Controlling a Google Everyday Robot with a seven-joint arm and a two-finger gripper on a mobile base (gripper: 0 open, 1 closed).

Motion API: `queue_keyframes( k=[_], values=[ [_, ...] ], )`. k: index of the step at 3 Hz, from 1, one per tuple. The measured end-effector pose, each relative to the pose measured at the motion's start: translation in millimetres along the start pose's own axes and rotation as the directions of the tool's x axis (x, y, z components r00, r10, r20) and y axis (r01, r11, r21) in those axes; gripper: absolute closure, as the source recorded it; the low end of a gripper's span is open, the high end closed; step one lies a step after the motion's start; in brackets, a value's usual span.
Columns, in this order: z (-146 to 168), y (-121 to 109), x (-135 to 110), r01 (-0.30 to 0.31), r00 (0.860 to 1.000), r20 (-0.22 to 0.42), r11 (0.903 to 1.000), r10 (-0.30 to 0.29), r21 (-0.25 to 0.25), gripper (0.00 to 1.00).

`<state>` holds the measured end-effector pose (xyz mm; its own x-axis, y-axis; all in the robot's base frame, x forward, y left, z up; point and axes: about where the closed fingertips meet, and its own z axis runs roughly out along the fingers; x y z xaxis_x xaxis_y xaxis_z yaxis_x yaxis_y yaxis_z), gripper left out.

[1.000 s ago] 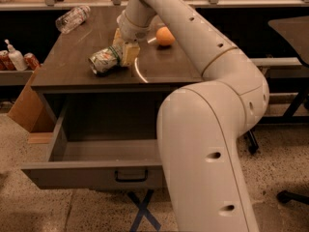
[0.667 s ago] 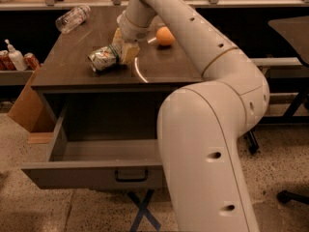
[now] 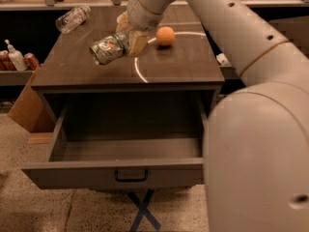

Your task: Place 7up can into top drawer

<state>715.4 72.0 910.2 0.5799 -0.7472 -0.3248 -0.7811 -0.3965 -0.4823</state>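
Dark cabinet top (image 3: 179, 67) under gripper (image 3: 128, 37) tight around 7up can (image 3: 107, 49), top drawer (image 3: 72, 174) open

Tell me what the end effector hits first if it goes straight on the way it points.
The end effector, shut on the 7up can, points downward at the dark cabinet top. That surface looks first in line, not the open top drawer, though depth is unclear.

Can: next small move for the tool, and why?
Probably carry the can toward the camera, past the tabletop edge, over the open drawer. The tool holds it sideways over the tabletop, and the drawer in front is pulled out with room inside.
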Motion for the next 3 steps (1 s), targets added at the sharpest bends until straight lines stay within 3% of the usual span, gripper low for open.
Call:
queue_keyframes(
  k=[1, 2, 3],
  values=[
    [-22, 35, -14, -0.004, 1.0, 0.008, 0.9994, 0.005, -0.034, 1.0],
    [-21, 35, -14, -0.005, 1.0, 0.008, 0.9994, 0.005, -0.033, 1.0],
    [-3, 46, -23, -0.06, 0.997, 0.038, 0.9952, 0.063, -0.077, 1.0]
  ],
)
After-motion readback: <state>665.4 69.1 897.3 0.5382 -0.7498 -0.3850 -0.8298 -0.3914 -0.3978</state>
